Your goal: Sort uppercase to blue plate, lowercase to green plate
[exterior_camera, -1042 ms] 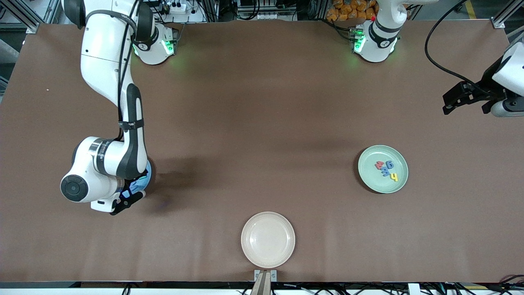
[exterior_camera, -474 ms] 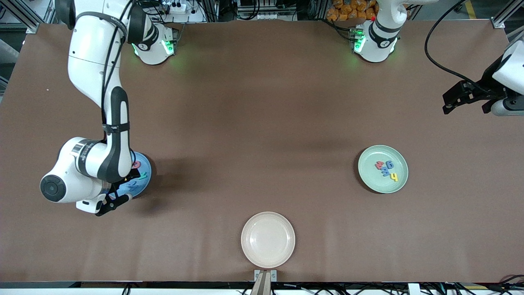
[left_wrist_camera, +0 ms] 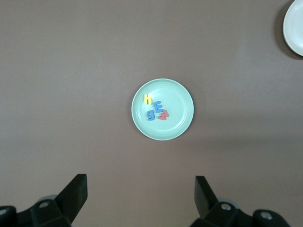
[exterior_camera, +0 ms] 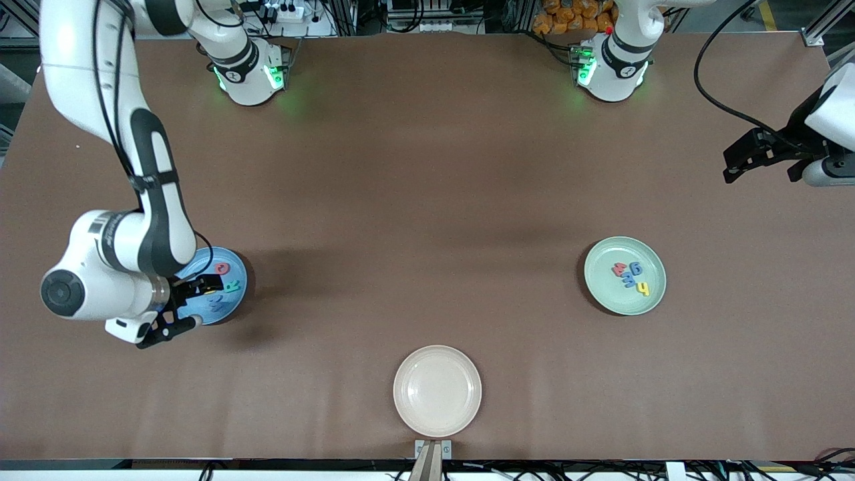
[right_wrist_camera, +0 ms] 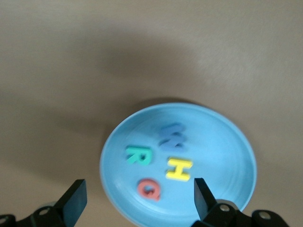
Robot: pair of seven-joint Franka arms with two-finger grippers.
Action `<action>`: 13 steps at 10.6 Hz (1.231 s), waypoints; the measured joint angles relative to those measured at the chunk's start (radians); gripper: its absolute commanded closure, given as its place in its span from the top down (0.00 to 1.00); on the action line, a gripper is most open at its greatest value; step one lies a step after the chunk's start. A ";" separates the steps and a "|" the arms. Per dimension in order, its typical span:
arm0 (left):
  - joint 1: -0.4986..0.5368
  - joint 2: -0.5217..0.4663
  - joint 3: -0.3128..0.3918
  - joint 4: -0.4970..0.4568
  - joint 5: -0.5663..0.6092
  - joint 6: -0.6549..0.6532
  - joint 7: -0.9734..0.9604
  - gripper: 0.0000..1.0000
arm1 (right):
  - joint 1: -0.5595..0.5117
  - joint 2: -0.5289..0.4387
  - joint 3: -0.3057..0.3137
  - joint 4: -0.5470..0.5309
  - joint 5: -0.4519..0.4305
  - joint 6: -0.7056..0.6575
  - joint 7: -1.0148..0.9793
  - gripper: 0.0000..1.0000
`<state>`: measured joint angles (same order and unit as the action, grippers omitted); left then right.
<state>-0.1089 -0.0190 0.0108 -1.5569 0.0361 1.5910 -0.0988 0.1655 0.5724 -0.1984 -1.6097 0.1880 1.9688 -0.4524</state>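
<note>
Both hands open & empty, right hand point(exterior_camera: 180, 308) over blue plate point(exterior_camera: 235, 295) edge, left hand point(exterior_camera: 761, 159) waiting.

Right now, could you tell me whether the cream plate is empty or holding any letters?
Empty. The cream plate shows only its bare surface in the front view; no letters lie on it.

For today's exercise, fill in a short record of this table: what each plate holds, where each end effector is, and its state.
blue plate: red Q, yellow H, green R, blue M
green plate: red w, blue g, blue m, yellow h
cream plate: nothing on it
right end effector: open, over the blue plate's edge
left end effector: open, waiting at the left arm's end of the table
</note>
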 measured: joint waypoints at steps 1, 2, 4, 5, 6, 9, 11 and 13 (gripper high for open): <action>0.000 -0.001 0.000 0.005 0.000 -0.006 0.000 1.00 | -0.014 -0.079 0.024 -0.088 -0.022 0.015 0.018 1.00; 0.000 -0.002 0.000 0.006 0.000 -0.007 0.000 1.00 | -0.016 -0.155 0.032 -0.175 -0.050 0.023 0.036 1.00; 0.000 -0.002 -0.001 0.006 0.000 -0.009 0.000 1.00 | -0.019 -0.270 0.037 -0.289 -0.092 0.035 0.057 1.00; 0.000 -0.002 -0.002 0.007 0.000 -0.009 0.000 1.00 | -0.033 -0.310 0.044 -0.306 -0.101 0.040 0.059 1.00; 0.000 -0.002 -0.003 0.007 -0.002 -0.010 0.000 1.00 | -0.056 -0.344 0.061 -0.302 -0.107 0.047 0.059 1.00; -0.001 -0.002 -0.005 0.007 -0.003 -0.010 0.000 1.00 | -0.077 -0.411 0.080 -0.192 -0.110 0.017 0.060 1.00; -0.001 -0.001 -0.005 0.007 -0.003 -0.011 0.000 1.00 | -0.078 -0.421 0.082 -0.078 -0.111 -0.113 0.077 1.00; -0.001 -0.001 -0.005 0.007 -0.003 -0.012 0.000 1.00 | -0.087 -0.429 0.083 0.014 -0.112 -0.185 0.117 1.00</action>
<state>-0.1102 -0.0204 0.0057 -1.5500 0.0336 1.5789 -0.0988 0.0787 0.1432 -0.1156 -1.5953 0.0765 1.7837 -0.3354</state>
